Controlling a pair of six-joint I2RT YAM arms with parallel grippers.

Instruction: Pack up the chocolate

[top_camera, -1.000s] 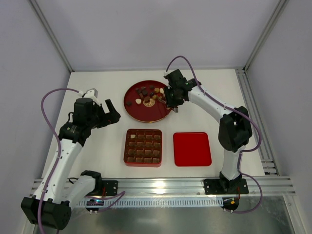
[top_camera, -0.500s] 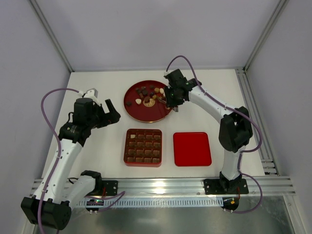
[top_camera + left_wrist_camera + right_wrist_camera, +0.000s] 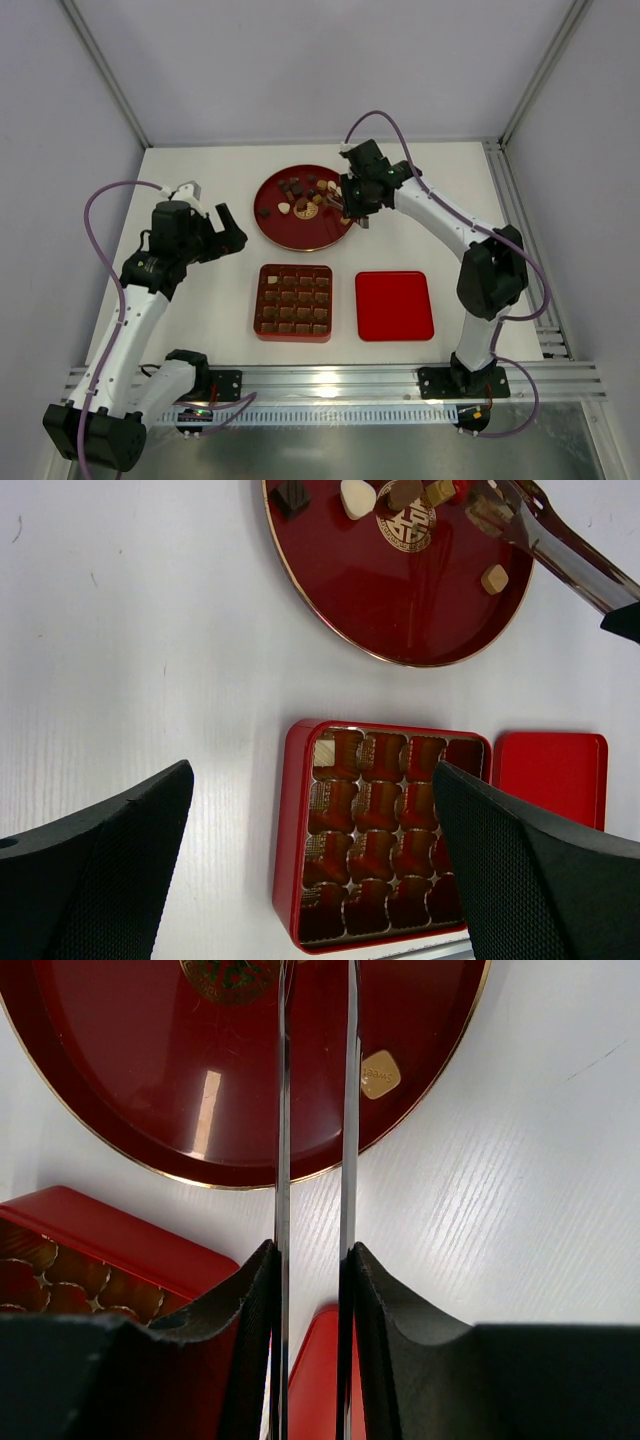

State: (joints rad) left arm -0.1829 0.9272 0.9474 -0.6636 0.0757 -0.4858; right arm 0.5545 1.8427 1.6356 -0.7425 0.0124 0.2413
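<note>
Chocolate (image 3: 298,186) lies scattered on the round red plate (image 3: 300,232).

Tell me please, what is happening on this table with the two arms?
The right gripper is closed on metal tongs, whose tips reach over the round red plate where loose chocolate pieces lie. Whether the tips grip a piece, I cannot tell. The left gripper hovers left of the plate, its fingers wide open and empty. Nearer the arms, the red box stands open with only one compartment filled, and its lid lies flat to its right.
</note>
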